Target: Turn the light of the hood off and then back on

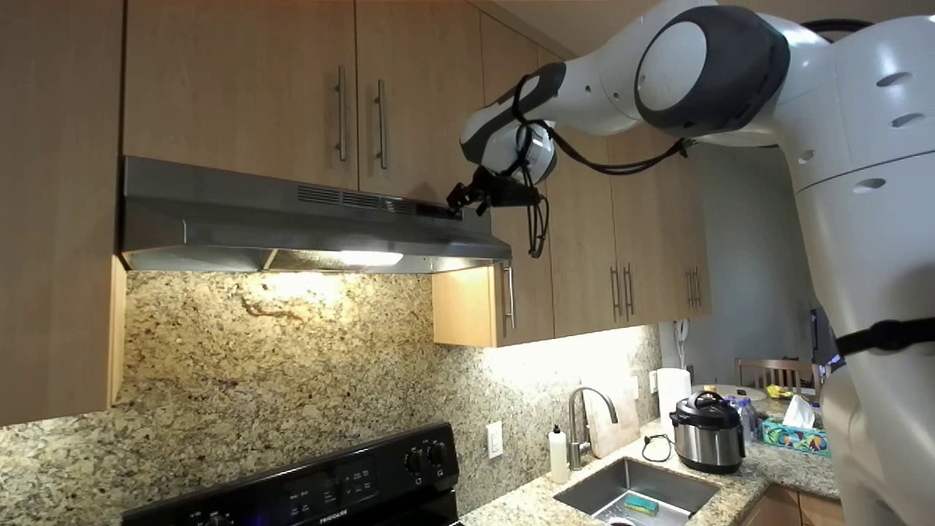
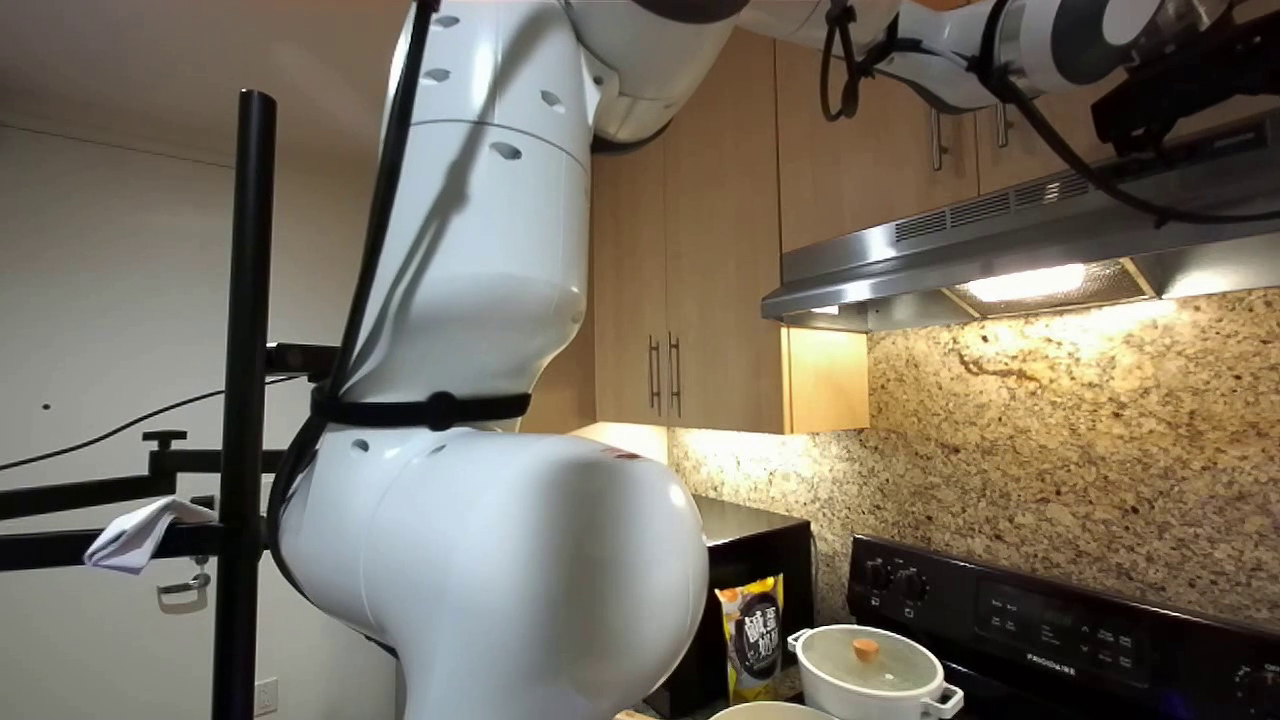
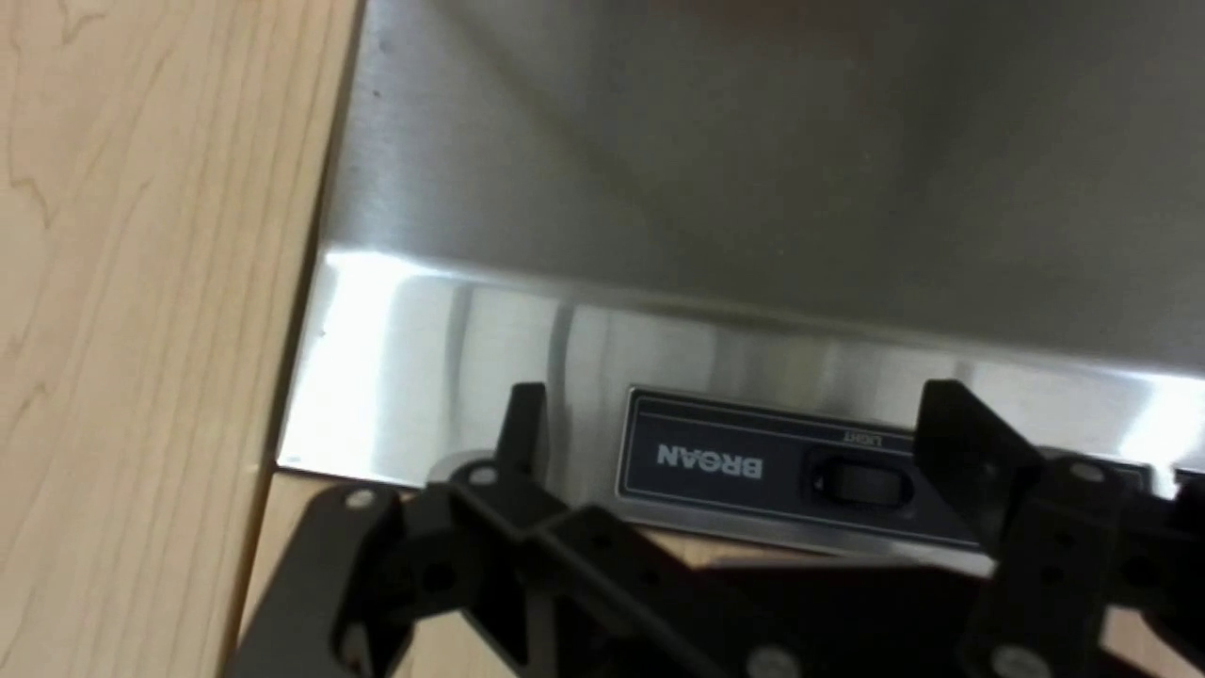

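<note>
The steel hood (image 1: 292, 228) spans the wall under the wooden cabinets, and its light (image 1: 369, 258) glows warm white underneath. In an exterior view the same lit light (image 2: 1030, 284) shows under the hood (image 2: 850, 265). The wrist view faces the hood front (image 3: 659, 169), where a black BROAN panel (image 3: 711, 461) appears upside down. On that panel a dark rocker switch (image 3: 864, 484) sits below the word LIGHT. My gripper (image 3: 737, 400) is open, its fingers spread either side of the lettering and switch, nothing between them. The right finger (image 3: 970, 443) covers the panel's further part.
Cabinet doors with bar handles (image 1: 342, 113) rise directly above the hood, and a lower side cabinet (image 1: 464, 307) adjoins it. A black stove (image 1: 329, 475) stands below. Loose cables (image 1: 537, 219) hang from my wrist. A white pot (image 2: 868, 670) sits on the stove.
</note>
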You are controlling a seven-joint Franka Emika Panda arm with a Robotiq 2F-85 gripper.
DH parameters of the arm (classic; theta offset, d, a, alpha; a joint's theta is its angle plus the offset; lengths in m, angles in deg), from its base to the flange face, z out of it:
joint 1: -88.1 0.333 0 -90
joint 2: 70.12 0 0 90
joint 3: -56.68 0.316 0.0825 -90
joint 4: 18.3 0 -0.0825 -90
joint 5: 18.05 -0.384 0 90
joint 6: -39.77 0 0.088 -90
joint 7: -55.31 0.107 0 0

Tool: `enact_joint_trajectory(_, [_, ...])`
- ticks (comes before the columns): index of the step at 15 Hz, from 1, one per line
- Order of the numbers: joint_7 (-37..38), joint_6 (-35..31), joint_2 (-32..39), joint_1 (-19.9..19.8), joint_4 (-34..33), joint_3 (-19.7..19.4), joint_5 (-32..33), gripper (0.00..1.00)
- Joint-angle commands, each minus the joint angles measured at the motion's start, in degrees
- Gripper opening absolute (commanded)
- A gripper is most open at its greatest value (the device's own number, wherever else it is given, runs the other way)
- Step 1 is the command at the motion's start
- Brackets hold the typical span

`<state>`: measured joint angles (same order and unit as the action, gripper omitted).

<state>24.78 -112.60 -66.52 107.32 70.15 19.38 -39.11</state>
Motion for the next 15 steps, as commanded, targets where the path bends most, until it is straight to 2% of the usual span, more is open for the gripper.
enact_joint_trajectory(1, [-3.0, 2.0, 2.1, -1.3, -2.8, -0.1, -2.9, 1.0])
enact_joint_trajectory(15, [-2.7, 1.5, 5.2, -3.2, -6.9, 0.3, -4.3, 1.0])
